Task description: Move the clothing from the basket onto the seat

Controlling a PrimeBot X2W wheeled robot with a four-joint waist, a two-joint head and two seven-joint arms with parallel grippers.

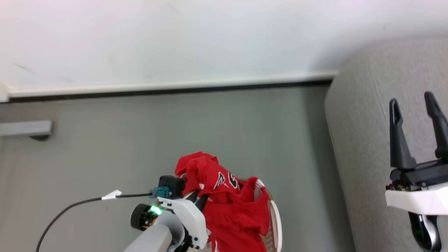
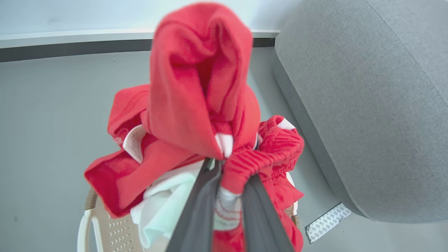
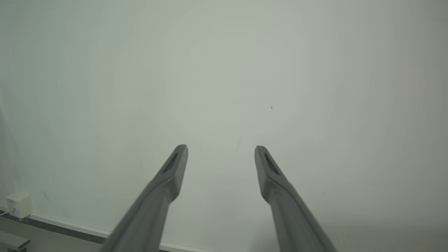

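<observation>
Left gripper (image 2: 224,163): clamped on a bunch of the clothing (image 2: 199,94).
Clothing: over the basket (image 2: 88,218), folds touching its rim.
Right gripper (image 1: 411,99): spread, empty.
Advice: lift clear of rim before swinging to the seat (image 2: 367,105).

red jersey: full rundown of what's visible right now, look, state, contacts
The red jersey is a crumpled bundle of soft bright red fabric, bunched into a peak and pinched between the fingers of the left gripper. Black white-outlined numerals show on a fold in the head view. The left wrist view shows ribbed red trim, white edging and a white label. Its lower folds hang over the basket, with white cloth beneath them. It is apart from the sofa.
</observation>
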